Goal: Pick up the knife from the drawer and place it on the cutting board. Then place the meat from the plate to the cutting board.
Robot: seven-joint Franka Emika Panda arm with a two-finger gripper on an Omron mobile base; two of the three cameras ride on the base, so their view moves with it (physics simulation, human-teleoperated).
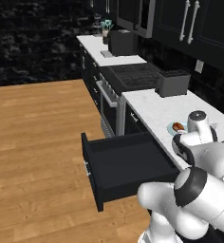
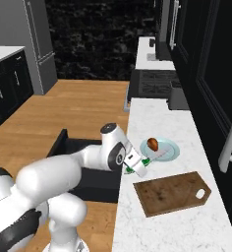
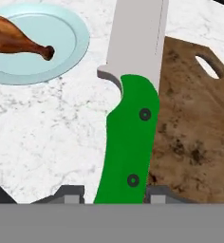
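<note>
— Knife (image 3: 131, 118) placement is what I'm asking about. Where is it, and which way is it running?

— I'm holding it in my gripper (image 3: 115, 194), fingers clamped on the butt of the green handle. In the hand view the blade is pointing straight away from me, along my own line of sight. It is hanging above the counter (image 2: 162, 123), over the seam where white marble meets the near edge of the cutting board (image 2: 173, 192).

— So it isn't over the board properly?

— Only partly. In the hand view the handle's one side is overlapping the board's edge while the other side is over bare counter. The board lies to that side of me, its notched end farther off, so I'm judging the coming move as a short sideways shift toward the board's middle, then a lowering.

— And the long axes?

— The blade is running roughly along the board's length in the hand view, so I'm expecting little need to twist the wrist.

— What's beyond it?

— The plate (image 2: 163, 148) is sitting toward the back of the counter, apart from the board, with the meat (image 2: 152, 143) lying on it, bone end pointing toward the knife in the hand view. The drawer (image 1: 123, 166) is standing open below the counter's front edge.

— Your arm's pose?

— I'm reaching from the base over the counter's front edge, elbow folded above the drawer, wrist just past the edge.
</note>
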